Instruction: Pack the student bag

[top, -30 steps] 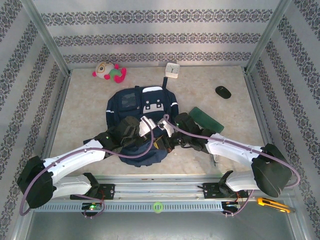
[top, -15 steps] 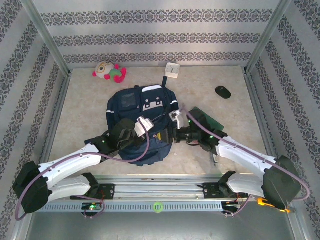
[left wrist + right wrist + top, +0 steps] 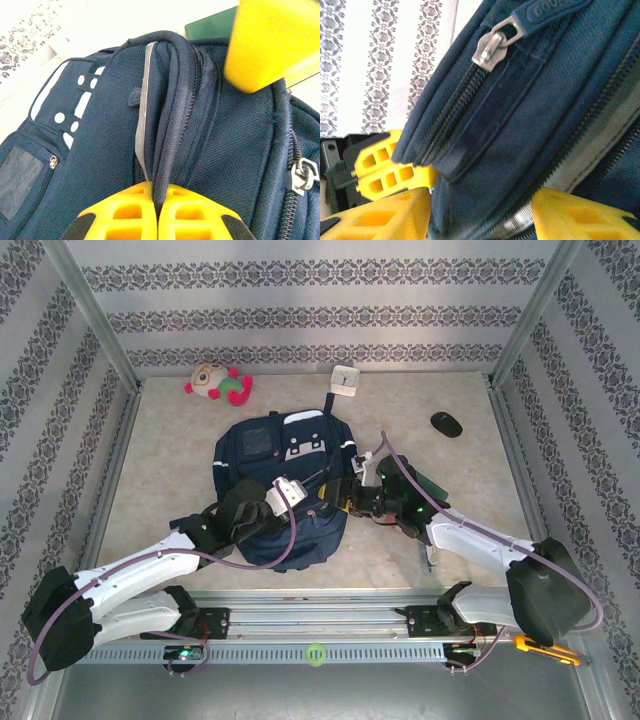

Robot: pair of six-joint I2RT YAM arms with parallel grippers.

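Having been shut a second ago, right jaws are now parted astride the zippered edge of the student bag (image 3: 255,455), its fold kept pinched by left jaws; regrasp expected.

A plush toy (image 3: 217,383) and a white square box (image 3: 345,380) are lying at the worktop's (image 3: 170,470) far edge; a black oval object (image 3: 446,423) is sitting far right.

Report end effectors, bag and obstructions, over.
Left end effector shut on student bag fold. Right end effector open, bag edge between its jaws. Green flat item lies beside bag, by right arm.
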